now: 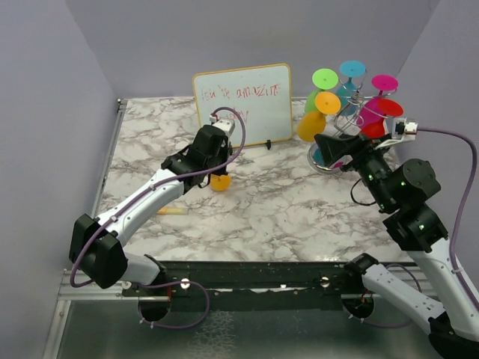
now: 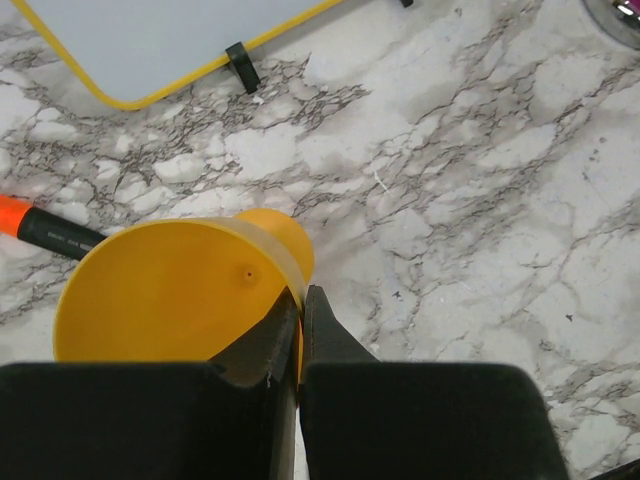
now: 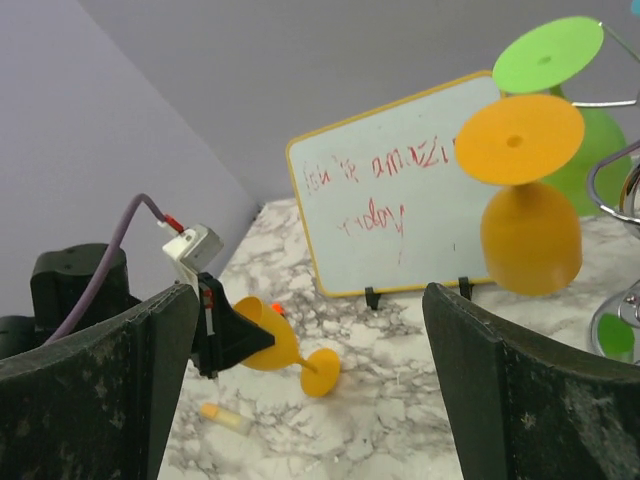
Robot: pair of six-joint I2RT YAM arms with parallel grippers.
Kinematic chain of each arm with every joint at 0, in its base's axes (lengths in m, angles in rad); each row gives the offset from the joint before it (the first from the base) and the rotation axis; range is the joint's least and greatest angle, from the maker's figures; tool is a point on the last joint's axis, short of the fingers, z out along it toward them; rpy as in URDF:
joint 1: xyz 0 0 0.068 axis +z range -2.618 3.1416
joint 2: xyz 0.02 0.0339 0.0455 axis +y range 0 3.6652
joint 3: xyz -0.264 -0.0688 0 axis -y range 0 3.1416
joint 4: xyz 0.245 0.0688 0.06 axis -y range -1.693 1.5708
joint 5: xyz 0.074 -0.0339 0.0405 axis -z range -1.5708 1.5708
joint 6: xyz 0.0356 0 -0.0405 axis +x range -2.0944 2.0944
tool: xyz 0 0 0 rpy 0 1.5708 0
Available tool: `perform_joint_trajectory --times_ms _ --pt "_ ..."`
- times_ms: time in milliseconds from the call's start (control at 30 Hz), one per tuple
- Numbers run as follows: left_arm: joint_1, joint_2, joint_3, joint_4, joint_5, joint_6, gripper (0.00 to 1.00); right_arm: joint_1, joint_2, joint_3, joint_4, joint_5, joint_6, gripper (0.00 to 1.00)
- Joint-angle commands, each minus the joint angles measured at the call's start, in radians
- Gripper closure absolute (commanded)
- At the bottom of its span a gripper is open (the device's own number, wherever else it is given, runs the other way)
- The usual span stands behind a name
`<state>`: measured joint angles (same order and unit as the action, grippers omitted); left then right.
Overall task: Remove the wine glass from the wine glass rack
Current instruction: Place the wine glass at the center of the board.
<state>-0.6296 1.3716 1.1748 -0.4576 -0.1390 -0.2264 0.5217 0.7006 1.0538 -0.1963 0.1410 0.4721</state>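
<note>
Left wrist view shows the left tool [image 2: 300, 300] clamped on the rim of a yellow plastic wine glass [image 2: 170, 290], tilted foot-down above the marble table [image 2: 480, 200], likely for release, apart from the silver wire rack [image 1: 350, 114] at the overhead frame's upper right, where the right tool [image 1: 328, 149] gapes open.

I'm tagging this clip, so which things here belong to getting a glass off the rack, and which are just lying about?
Job: wine glass rack, its hanging glasses, the yellow glass pinched by the left gripper, the open right gripper.
Lying about: whiteboard, orange marker, small yellow stick.
</note>
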Motion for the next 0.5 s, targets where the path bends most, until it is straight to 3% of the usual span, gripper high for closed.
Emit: perform_joint_trajectory --times_ms 0,333,467 --pt "0.0 -0.015 -0.036 -0.003 -0.083 0.014 1.0 -0.002 0.011 -0.029 -0.06 -0.091 -0.037 0.0" --pt "0.001 0.027 -0.022 -0.016 -0.185 -0.017 1.0 -0.002 -0.003 -0.077 -0.113 -0.167 -0.058 0.0" --pt "0.005 0.048 0.0 -0.041 -0.234 -0.019 1.0 -0.002 -0.078 -0.107 -0.072 -0.283 -0.143 0.0"
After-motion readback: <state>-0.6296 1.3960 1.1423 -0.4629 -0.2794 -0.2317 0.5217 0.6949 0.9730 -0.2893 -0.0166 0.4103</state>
